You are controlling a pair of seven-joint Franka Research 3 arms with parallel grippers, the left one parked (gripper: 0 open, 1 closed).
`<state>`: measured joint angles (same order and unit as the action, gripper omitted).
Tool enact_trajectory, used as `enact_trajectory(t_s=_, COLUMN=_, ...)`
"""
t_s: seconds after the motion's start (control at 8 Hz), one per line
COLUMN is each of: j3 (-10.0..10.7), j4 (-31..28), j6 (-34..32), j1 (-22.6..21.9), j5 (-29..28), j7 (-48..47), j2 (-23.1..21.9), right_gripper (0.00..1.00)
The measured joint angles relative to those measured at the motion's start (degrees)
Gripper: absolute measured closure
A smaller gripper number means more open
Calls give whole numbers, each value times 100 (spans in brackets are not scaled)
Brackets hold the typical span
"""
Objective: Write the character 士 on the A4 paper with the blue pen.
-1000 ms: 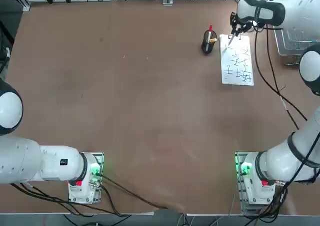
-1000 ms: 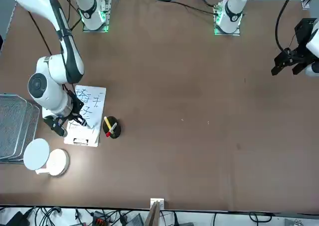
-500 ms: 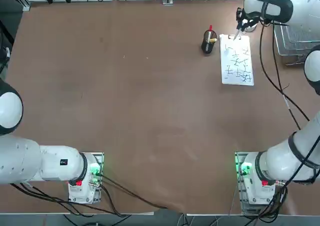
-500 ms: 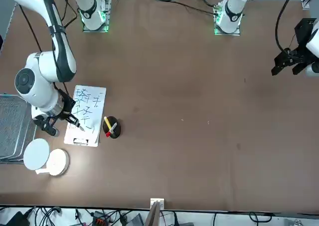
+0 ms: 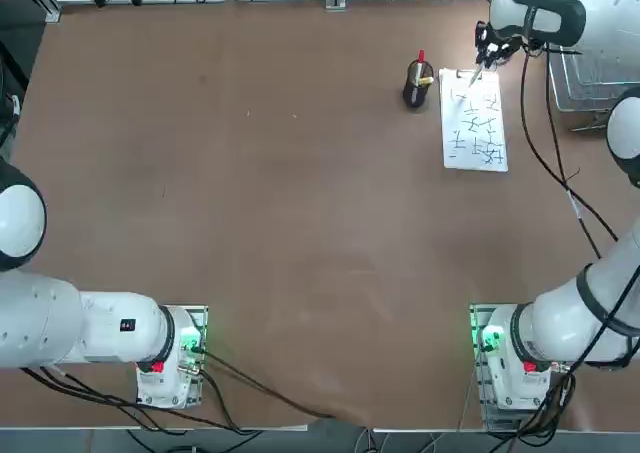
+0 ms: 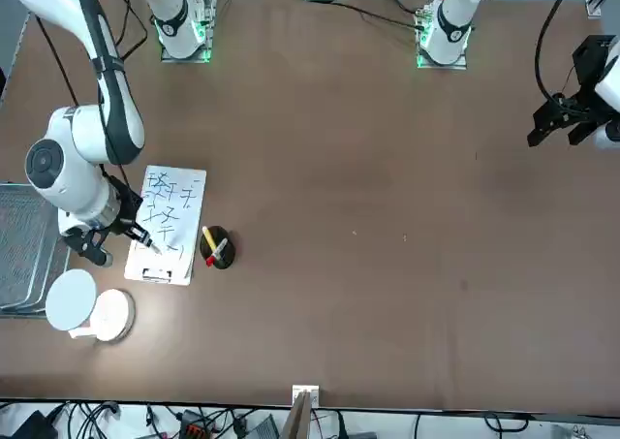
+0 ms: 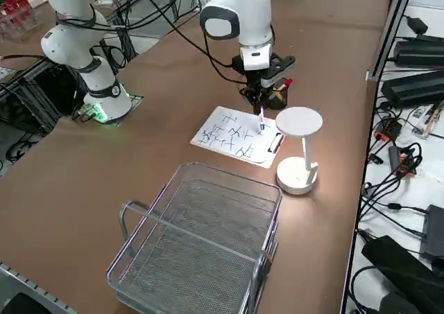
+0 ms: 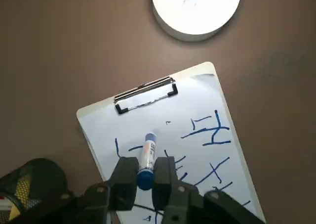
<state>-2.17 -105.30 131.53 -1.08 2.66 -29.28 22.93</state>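
You see the right gripper [image 8: 146, 172] clenched on the blue pen [image 8: 147, 157], its tip over the clip end of the A4 paper [image 8: 197, 135] near the table's far right corner.

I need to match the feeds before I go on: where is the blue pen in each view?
Top view: the blue pen slants over the far end of the A4 paper, held by the right gripper.
Front view: pen at lower left, by the clip.
Right side view: pen upright under the wrist, upper centre.
Right wrist view: pen between the fingers.
Shared landmark: the paper's clip.
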Motion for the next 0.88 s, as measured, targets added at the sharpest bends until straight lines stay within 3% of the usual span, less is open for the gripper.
enact_trajectory(t_s=0.88, j3=0, j4=-21, j6=-3, j1=6, j5=-71, j7=25, j2=60, right_gripper=81)
